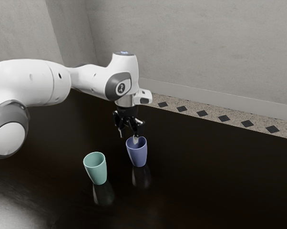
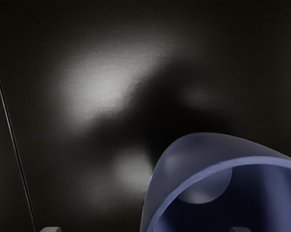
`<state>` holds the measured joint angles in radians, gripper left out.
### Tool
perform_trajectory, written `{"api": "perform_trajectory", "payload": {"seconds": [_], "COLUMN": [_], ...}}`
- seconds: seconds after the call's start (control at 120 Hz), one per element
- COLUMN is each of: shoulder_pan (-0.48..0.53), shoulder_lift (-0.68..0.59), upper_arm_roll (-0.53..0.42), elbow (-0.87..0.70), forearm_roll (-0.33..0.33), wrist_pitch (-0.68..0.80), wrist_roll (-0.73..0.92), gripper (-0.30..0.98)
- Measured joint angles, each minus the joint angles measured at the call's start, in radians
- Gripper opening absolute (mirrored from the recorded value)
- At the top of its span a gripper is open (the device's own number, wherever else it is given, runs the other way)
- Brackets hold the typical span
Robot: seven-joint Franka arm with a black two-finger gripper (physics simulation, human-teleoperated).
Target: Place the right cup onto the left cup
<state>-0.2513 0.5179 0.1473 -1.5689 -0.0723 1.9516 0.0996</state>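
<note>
Open pincer hangs at the blue cup;
one finger meets its mouth; the green cup stands nearer, toward the exterior view's left.

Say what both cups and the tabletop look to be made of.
The green cup and the blue cup look like satin plastic, from their thin, even rims and soft sheen, though glazed ceramic is possible. The tabletop looks polished, perhaps lacquered wood or stone: it mirrors both cups.

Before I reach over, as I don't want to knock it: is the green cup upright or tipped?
Upright: the green cup stands on its narrower base, its open rim facing up.
</note>
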Motion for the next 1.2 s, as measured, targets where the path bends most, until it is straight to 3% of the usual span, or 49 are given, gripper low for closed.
{"api": "perform_trajectory", "payload": {"seconds": [0.217, 0.517, 0.767, 1.2], "shoulder_pan": [0.003, 0.003, 0.0, -0.006], "shoulder_lift": [0.008, 0.006, 0.006, -0.009], "upper_arm_roll": [-0.001, 0.005, 0.008, 0.011], "elbow": [0.003, 0.0, -0.004, -0.015], "forearm_roll": [-0.007, -0.019, -0.033, -0.032], "wrist_pitch": [0.001, 0.0, 0.003, 0.005], "wrist_roll": [0.004, 0.003, -0.004, -0.027], "gripper": [0.41, 0.13, -0.02, -0.09]}}
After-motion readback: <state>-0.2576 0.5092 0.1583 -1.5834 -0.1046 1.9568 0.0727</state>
